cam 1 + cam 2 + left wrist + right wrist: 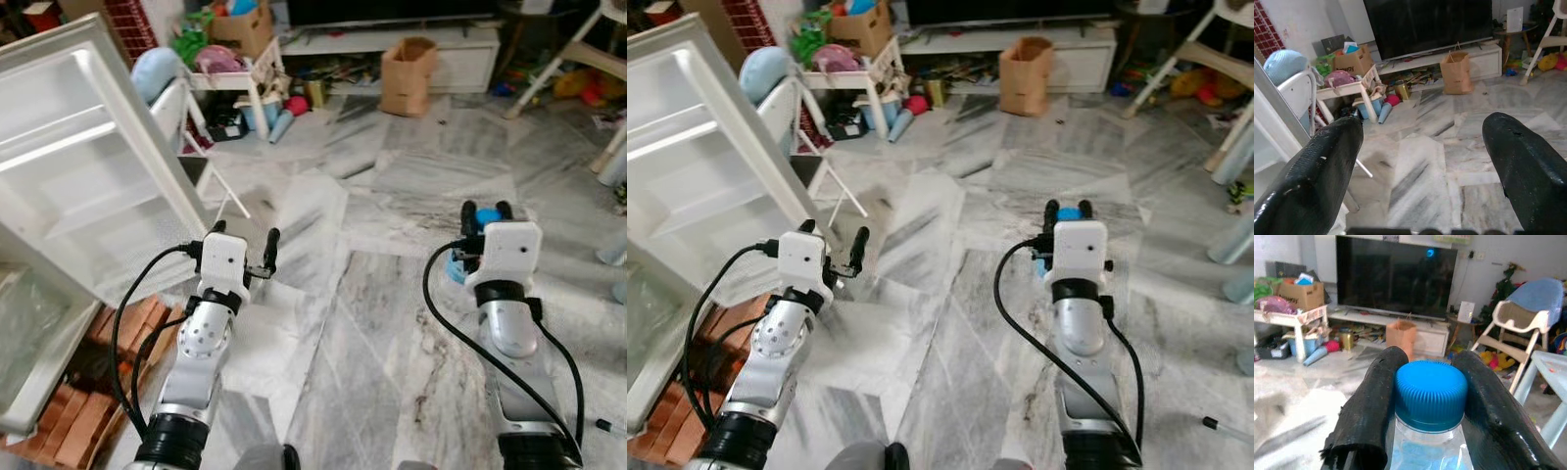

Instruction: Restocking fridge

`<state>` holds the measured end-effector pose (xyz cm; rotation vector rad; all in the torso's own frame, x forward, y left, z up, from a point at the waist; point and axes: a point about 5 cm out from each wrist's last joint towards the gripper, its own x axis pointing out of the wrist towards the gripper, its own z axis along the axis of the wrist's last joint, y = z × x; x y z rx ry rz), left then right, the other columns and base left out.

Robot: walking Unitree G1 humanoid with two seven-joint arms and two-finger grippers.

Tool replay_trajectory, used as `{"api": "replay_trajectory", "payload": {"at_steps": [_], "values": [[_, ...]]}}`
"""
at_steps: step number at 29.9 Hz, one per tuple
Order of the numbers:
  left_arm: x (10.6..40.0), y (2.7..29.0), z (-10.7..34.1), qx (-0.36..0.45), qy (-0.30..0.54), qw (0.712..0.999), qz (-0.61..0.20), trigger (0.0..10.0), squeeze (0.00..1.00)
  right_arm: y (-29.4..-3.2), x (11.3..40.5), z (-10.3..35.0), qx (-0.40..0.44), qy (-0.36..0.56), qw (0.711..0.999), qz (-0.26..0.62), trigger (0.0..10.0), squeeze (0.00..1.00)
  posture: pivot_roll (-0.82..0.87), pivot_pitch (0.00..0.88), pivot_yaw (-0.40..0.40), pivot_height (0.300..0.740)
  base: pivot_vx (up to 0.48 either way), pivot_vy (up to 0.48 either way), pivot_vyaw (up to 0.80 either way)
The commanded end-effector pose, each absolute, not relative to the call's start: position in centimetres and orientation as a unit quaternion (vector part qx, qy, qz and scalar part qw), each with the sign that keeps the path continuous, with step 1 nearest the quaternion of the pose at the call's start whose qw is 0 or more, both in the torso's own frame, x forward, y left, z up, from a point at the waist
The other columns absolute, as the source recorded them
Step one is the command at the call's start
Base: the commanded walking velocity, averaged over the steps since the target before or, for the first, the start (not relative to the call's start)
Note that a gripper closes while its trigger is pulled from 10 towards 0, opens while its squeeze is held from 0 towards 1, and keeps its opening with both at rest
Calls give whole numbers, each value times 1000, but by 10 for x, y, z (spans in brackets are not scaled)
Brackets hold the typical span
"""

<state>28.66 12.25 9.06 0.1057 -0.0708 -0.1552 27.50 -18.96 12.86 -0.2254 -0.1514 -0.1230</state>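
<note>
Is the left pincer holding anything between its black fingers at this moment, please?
No, the left pincer is open, with bare grey marble floor visible between its two black fingers.

Ribbed plastic bottle cap (1430, 394), glossy marble floor (392, 323), matt cardboard box (409, 75)

The two head views look forward and down from above onto a marble floor (392, 323), both arms reaching up from the bottom edge. They share nearly the whole scene: the open fridge door (88, 176) at the left and the TV stand (1019, 44) along the top. The left wrist view looks close along its two fingers (1317, 171) toward the television (1430, 24). The right wrist view faces the same television (1396, 276), very near a blue bottle cap (1431, 394).
</note>
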Motion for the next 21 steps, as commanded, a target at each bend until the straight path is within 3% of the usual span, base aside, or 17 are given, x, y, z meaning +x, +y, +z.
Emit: {"api": "replay_trajectory", "payload": {"at_steps": [1, 9, 21], "values": [[284, 132, 90, 56, -37, 996, -54, 10000, 0, -173, 281, 140, -100, -96, 990, -22, 10000, 0, -60, 75, 75, 740, 0, 0, 0], [267, 152, 86, 61, -37, 997, 2, 10000, 0, -154, 296, 142, -98, -99, 990, 34, 10000, 0, 25, 54, 2, 740, 0, 0, 0], [254, 174, 86, 79, -31, 995, 53, 10000, 0, -140, 306, 139, -85, -98, 990, 63, 10000, 0, 96, 53, -34, 740, 0, 0, 0]]}}
